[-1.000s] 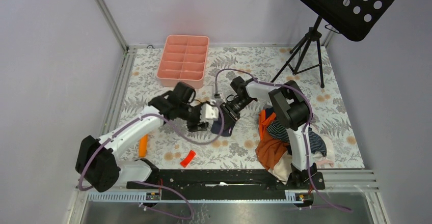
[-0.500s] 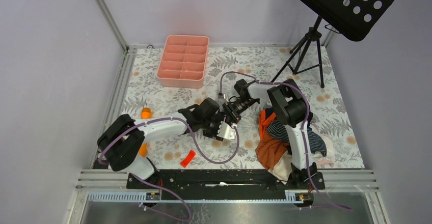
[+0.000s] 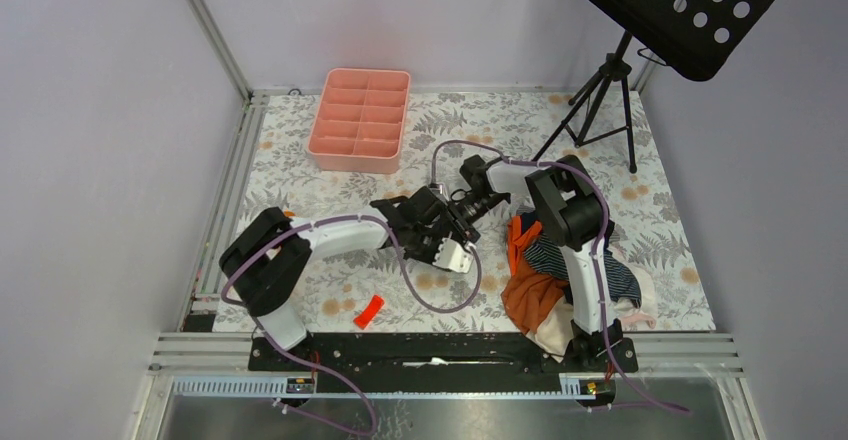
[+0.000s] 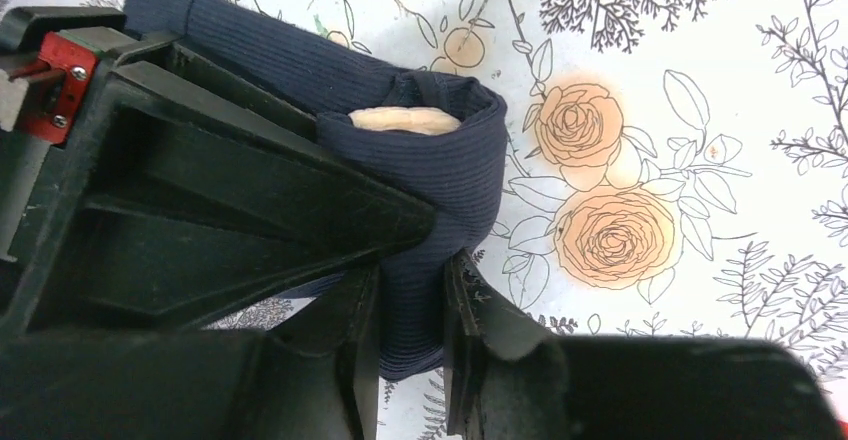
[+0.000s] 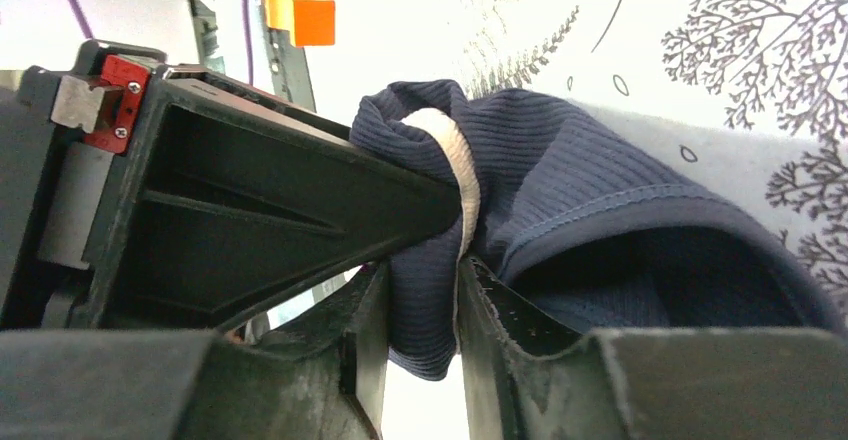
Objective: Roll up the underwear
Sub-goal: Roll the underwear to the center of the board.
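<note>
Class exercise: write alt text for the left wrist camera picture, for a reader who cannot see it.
The left pincer is shut on folded navy underwear, with a tan waistband peeking from the fold. Behind it is a white tablecloth printed with orange roses and dark leaves.

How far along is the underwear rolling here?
Done: the navy briefs are partly folded over, tan waistband tucked inside. In hand: the left gripper and right gripper both pinch that piece, so the roll isn't finished. Left: the striped briefs lie untouched in the clothes pile beside the right arm.
</note>
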`<move>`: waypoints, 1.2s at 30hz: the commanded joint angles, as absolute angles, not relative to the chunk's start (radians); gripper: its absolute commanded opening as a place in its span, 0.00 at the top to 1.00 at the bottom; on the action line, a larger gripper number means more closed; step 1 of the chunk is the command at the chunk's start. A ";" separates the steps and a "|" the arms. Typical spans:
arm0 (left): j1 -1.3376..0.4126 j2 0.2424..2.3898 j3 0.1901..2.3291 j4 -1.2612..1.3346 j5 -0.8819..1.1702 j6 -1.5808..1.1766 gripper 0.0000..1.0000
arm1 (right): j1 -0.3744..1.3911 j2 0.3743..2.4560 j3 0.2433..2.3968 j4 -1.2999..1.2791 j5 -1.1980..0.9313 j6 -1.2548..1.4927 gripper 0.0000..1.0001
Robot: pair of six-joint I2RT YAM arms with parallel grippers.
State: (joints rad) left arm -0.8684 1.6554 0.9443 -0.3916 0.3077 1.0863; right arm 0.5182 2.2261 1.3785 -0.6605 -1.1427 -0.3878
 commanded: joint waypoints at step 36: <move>-0.865 1.780 1.221 -0.903 0.398 0.684 0.99 | 0.555 2.297 1.609 -0.761 -0.859 -0.260 0.79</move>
